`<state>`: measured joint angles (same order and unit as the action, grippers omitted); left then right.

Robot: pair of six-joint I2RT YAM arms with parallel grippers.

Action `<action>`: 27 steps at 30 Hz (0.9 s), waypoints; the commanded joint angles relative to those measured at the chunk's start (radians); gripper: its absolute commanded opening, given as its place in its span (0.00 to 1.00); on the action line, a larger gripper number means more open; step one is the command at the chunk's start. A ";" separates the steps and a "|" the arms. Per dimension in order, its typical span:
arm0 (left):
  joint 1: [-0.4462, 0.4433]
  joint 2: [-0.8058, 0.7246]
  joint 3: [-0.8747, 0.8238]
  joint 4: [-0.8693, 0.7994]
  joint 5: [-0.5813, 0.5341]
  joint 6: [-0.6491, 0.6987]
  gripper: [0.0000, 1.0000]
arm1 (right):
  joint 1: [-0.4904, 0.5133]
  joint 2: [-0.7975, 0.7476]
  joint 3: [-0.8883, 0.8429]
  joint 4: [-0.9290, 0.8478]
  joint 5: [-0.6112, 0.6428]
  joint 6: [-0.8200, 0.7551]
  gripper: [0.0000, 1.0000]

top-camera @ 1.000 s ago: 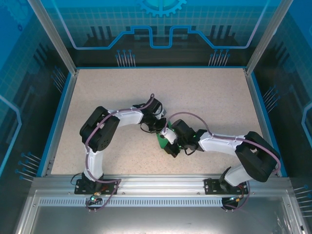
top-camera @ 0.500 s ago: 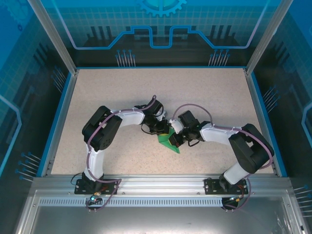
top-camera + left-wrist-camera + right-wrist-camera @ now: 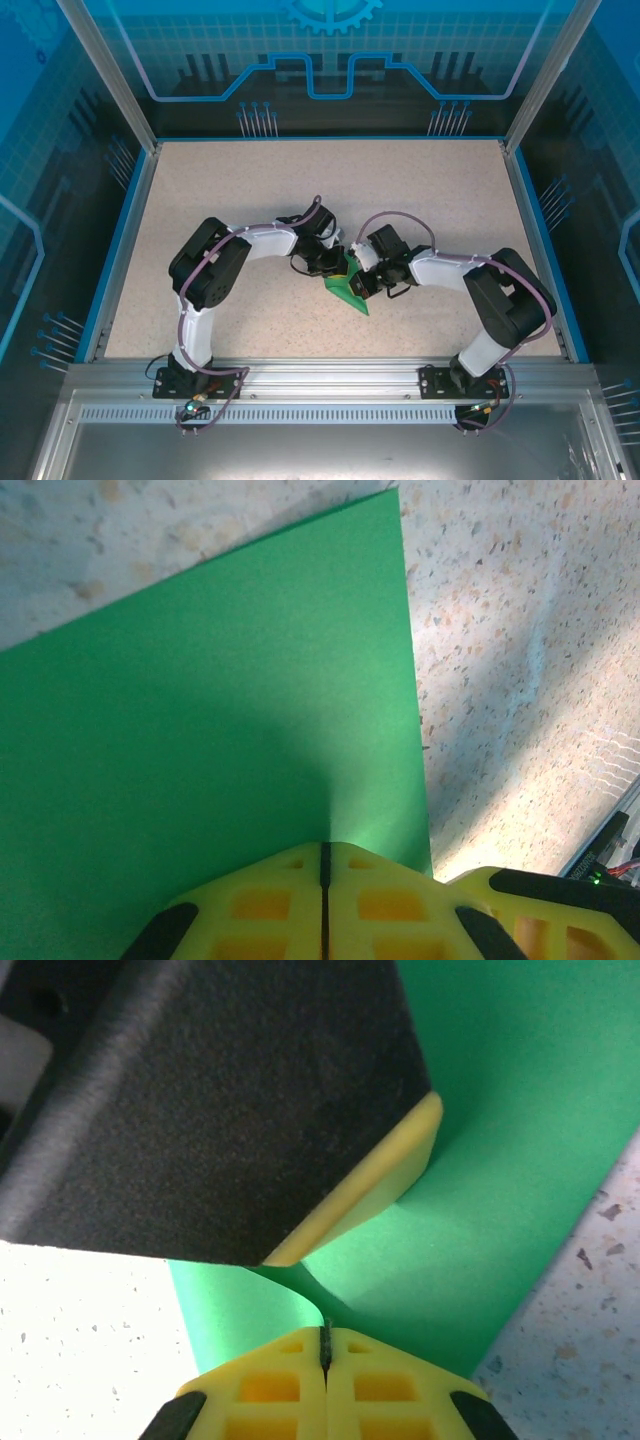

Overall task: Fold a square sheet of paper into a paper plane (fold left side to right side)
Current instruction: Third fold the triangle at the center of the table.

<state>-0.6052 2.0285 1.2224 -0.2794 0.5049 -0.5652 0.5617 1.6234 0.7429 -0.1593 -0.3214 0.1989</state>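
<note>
**Both claws closed at the paper**

Mid-table [image 3: 250, 190], the green sheet of paper [image 3: 345, 292] lies between the arms. The right gripper [image 3: 325, 1328] is closed, a curl of the sheet's edge in its seam. The left gripper [image 3: 325, 846] is closed too, tips down on the sheet.

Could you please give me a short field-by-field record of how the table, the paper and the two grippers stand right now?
Surface: speckled beige table
Object: green paper, a small pointed shape, its tip toward the arm bases
Location: middle of the table, between both grippers
Left gripper: shut, tips on the paper's flat face
Right gripper: shut, tips at the paper, where a raised flap curves up to them
Pinched or only pressed: cannot tell
Arms: both reach inward, meeting over the paper
</note>
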 commanded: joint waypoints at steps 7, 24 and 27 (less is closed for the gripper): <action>-0.013 0.032 0.001 -0.028 0.003 0.024 0.07 | -0.022 0.018 0.021 -0.026 0.019 0.021 0.01; -0.014 0.033 -0.002 -0.023 0.002 0.019 0.08 | -0.039 0.009 0.010 -0.023 0.020 0.028 0.01; -0.014 0.033 -0.001 -0.022 0.002 0.019 0.08 | -0.039 0.015 0.012 -0.027 0.020 0.027 0.01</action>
<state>-0.6052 2.0289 1.2224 -0.2790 0.5056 -0.5655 0.5407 1.6238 0.7429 -0.1654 -0.2958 0.2180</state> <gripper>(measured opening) 0.079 0.045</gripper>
